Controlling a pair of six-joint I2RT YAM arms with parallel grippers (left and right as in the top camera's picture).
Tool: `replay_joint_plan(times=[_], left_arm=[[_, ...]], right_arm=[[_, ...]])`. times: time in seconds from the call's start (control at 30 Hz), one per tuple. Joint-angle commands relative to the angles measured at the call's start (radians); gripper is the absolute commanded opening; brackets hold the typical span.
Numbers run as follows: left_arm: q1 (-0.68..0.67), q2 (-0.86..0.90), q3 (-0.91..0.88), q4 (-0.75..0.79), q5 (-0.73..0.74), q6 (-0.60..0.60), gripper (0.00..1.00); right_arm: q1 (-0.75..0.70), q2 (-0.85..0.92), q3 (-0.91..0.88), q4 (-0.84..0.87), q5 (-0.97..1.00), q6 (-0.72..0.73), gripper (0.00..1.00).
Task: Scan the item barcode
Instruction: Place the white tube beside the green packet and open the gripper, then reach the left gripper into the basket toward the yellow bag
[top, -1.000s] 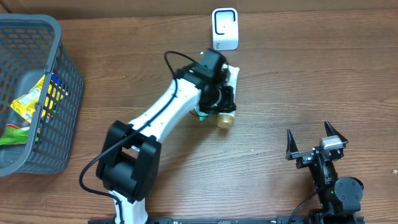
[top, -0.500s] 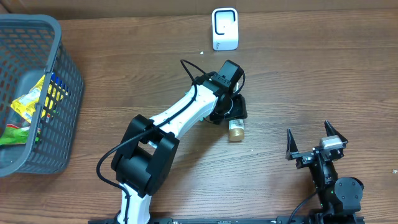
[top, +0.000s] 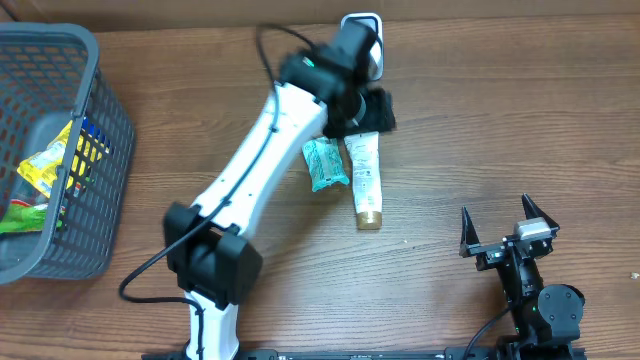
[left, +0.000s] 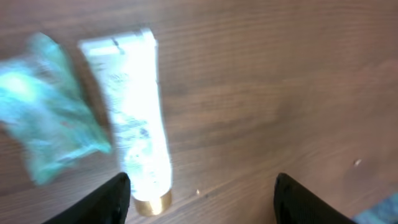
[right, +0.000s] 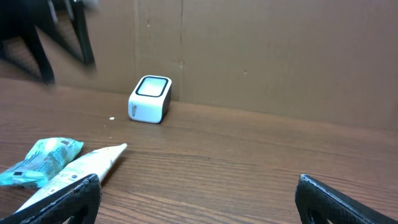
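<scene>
Overhead, the tube (top: 366, 178) is seen lying on the counter (top: 480, 120) just beside a teal packet (top: 325, 163) and below the scanner (top: 362, 18), whereas half a second ago only its cap showed beneath the left claw (top: 372, 108). The set-down is judged finished. In the left wrist view that claw is shown spread and empty above the tube. In the right wrist view the right claw (right: 199, 208) is held wide and idle, and a fresh item from the basket (top: 115, 130) is probably called for next.
</scene>
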Motion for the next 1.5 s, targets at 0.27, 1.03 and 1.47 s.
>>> replay_joint_plan(times=[0.27,1.03,1.47], left_arm=[[0.429,-0.056,0.607,-0.418,-0.307,0.067,0.71],[1.229,-0.058,0.235,-0.305,-0.356,0.170,0.98],[1.240,-0.058,-0.168,0.163,-0.322,0.254,1.00]], right_arm=[[0.005,-0.012,-0.011,0.004,-0.005,0.003,1.00],[0.005,-0.012,-0.011,0.004,-0.005,0.003,1.00],[0.005,-0.012,-0.011,0.004,-0.005,0.003,1.00]])
